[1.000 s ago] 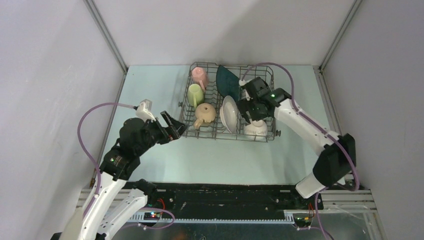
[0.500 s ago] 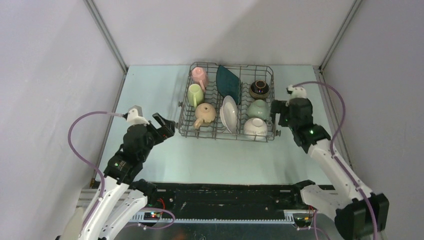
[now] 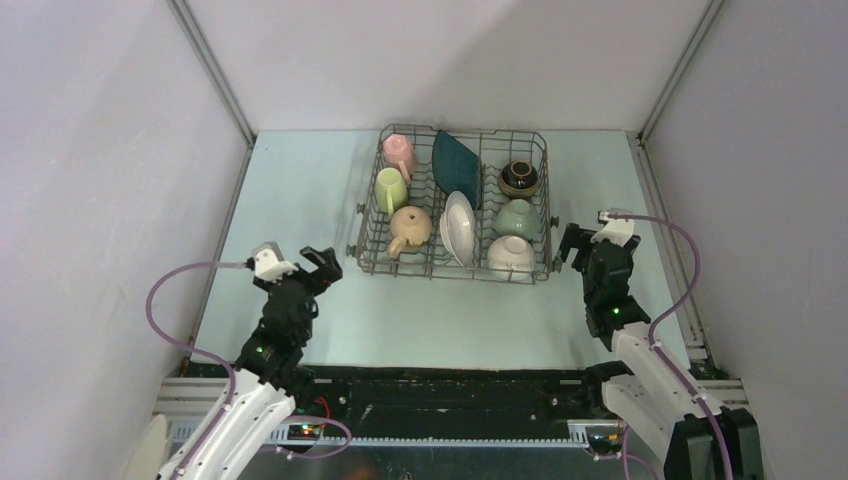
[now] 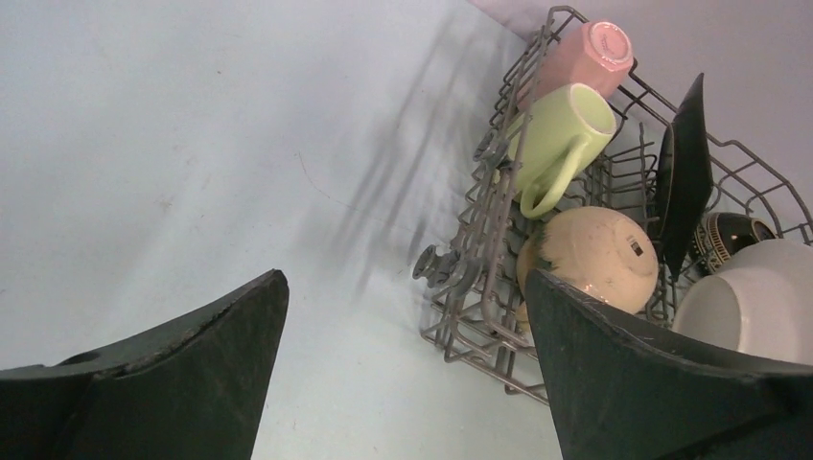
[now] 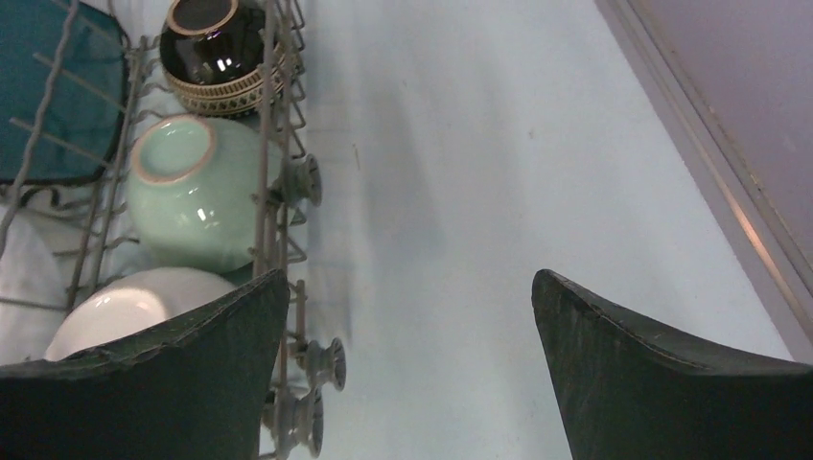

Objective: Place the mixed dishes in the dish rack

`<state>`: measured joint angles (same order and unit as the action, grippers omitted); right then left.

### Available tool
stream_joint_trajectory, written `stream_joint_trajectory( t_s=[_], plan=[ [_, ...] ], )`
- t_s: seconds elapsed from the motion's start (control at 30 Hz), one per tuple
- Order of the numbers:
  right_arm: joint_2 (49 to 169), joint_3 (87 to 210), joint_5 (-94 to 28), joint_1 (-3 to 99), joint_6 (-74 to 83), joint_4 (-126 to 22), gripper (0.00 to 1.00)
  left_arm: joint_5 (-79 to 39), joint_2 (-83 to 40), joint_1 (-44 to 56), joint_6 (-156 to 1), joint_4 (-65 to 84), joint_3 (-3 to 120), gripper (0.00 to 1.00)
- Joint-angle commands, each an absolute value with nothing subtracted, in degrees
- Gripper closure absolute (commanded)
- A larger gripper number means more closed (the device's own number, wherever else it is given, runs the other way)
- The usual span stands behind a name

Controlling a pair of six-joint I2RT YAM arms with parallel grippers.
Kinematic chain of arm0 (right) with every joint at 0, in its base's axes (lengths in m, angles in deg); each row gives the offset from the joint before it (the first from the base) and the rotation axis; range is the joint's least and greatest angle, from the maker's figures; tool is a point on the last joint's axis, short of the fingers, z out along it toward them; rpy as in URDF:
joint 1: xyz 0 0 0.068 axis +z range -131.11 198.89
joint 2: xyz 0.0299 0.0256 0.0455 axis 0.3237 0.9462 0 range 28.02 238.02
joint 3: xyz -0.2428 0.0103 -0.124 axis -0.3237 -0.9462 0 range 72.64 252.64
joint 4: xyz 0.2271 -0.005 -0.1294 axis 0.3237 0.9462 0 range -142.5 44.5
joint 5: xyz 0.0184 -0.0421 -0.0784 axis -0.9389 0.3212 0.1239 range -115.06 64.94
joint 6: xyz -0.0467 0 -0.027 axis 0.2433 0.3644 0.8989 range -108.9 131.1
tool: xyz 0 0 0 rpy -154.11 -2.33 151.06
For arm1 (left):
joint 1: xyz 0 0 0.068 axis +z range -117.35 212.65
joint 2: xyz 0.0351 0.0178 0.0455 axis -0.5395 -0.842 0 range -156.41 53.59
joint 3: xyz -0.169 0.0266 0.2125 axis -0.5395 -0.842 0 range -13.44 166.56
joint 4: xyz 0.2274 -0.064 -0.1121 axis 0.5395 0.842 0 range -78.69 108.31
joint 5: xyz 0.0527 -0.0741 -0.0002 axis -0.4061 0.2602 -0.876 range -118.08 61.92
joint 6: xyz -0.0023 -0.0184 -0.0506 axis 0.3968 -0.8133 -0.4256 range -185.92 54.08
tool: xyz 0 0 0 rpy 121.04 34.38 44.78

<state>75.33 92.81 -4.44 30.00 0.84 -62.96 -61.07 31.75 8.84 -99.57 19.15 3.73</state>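
The grey wire dish rack (image 3: 372, 215) stands at the table's far middle. In it are a pink mug (image 3: 399, 153), a light-green mug (image 3: 391, 187), a tan teapot (image 3: 411, 227), a dark teal square plate (image 3: 455, 166), a white round plate (image 3: 459, 228), a dark brown bowl (image 3: 519, 178), a pale green bowl (image 3: 516, 217) and a white bowl (image 3: 510, 255). My left gripper (image 3: 322, 265) is open and empty, left of the rack's near corner. My right gripper (image 3: 585, 243) is open and empty, right of the rack. The left wrist view shows the mugs (image 4: 566, 134); the right wrist view shows the bowls (image 5: 187, 192).
Grey enclosure walls and metal frame posts (image 3: 215, 75) bound the light-blue table (image 3: 440, 320). The rack's small wheels (image 5: 309, 180) stick out on its right side. Purple cables (image 3: 170, 300) loop beside both arms.
Both arms have drawn back toward their bases. The right gripper left the rack's bowl side and now sits low at the right; the left gripper has pulled back and down.
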Motion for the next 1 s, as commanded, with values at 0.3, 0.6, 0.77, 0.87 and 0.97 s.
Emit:
stream_joint_trajectory(
  t_s=[0.3,0.6,0.77,0.87,0.97],
  plan=[
    [87.3,79.6,-9.1,24.4,4.8,-104.0,0.05,-70.9,23.3,9.3,-75.4,-19.9,-6.7,0.01],
    [105.4,81.9,-19.3,17.7,6.0,-117.9,0.03,-55.2,-1.6,24.1,-71.2,-41.7,-6.8,0.07],
    [105.7,86.4,-21.6,17.3,6.7,-108.8,0.01,-45.3,-8.7,29.2,-73.3,-32.4,0.7,0.06],
    [105.6,86.6,-19.3,18.6,7.5,-108.5,0.00,-44.3,-10.0,29.3,-73.0,-30.7,2.4,0.04],
    [105.8,86.6,-19.1,18.7,7.7,-109.0,0.01,-44.2,-9.5,29.2,-73.0,-31.5,1.7,0.04]
  ],
)
